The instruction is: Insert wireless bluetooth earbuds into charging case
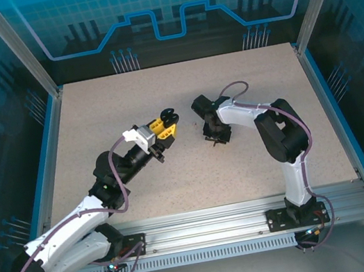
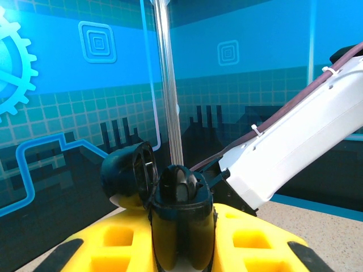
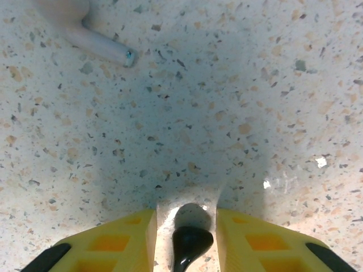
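Left of right gripper (image 1: 214, 136): left gripper (image 1: 166, 124) clamped tight on open black charging case (image 2: 181, 224), lid (image 2: 127, 173) flipped back. At right gripper: jaws slightly apart, black earbud (image 3: 190, 247) between fingertips, contact unclear. Ahead-left of it: pale pink earbud (image 3: 93, 37) on table (image 3: 255, 85).

Case aloft on my left, earbuds low on my right.
My left gripper (image 1: 165, 126) holds the charging case (image 2: 181, 224) above the table (image 1: 93, 109), its lid (image 2: 127, 173) hinged open to the left. To the right, my right gripper (image 1: 216, 137) points down at the table with one earbud (image 3: 190, 243) between its fingers and another earbud (image 3: 93, 41) lying on the table beyond it, to the left.
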`<act>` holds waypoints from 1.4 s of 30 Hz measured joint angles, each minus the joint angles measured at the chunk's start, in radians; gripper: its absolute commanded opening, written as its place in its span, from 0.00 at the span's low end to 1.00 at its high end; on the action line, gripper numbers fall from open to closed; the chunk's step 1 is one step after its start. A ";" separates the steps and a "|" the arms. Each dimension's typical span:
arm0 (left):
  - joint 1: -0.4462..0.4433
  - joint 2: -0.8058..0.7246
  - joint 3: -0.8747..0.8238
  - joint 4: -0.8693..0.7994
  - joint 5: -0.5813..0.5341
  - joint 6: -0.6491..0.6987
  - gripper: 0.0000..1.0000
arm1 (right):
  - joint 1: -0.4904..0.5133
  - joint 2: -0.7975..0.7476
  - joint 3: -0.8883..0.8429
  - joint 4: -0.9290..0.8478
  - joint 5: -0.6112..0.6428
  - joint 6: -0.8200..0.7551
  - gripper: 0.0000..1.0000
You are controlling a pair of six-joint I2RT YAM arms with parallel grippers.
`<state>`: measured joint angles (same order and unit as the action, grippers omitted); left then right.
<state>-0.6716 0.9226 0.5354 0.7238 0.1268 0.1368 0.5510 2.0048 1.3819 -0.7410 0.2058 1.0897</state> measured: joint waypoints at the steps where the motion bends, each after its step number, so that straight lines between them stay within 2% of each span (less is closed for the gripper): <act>1: 0.000 0.000 0.000 0.000 0.000 0.000 0.00 | 0.001 0.000 0.000 0.000 0.000 0.002 0.34; 16: 0.000 0.000 0.000 0.000 0.000 0.000 0.00 | 0.018 0.000 0.000 -0.001 0.003 0.010 0.32; 24: 0.000 0.000 0.000 0.000 0.000 0.000 0.00 | 0.018 0.000 0.000 -0.005 0.000 0.011 0.20; 31: 0.000 0.000 0.000 0.000 0.000 -0.001 0.00 | 0.018 -0.020 -0.023 0.018 -0.001 0.005 0.16; 37: 0.000 0.000 0.000 -0.001 0.000 -0.001 0.00 | 0.019 -0.123 -0.109 0.084 0.001 -0.047 0.16; 42: 0.000 0.000 0.000 -0.008 0.001 0.000 0.00 | 0.020 -0.293 -0.120 0.111 0.008 -0.118 0.15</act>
<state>-0.6716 0.9226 0.5354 0.7162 0.1280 0.1368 0.5709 1.7123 1.2621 -0.6300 0.2134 0.9718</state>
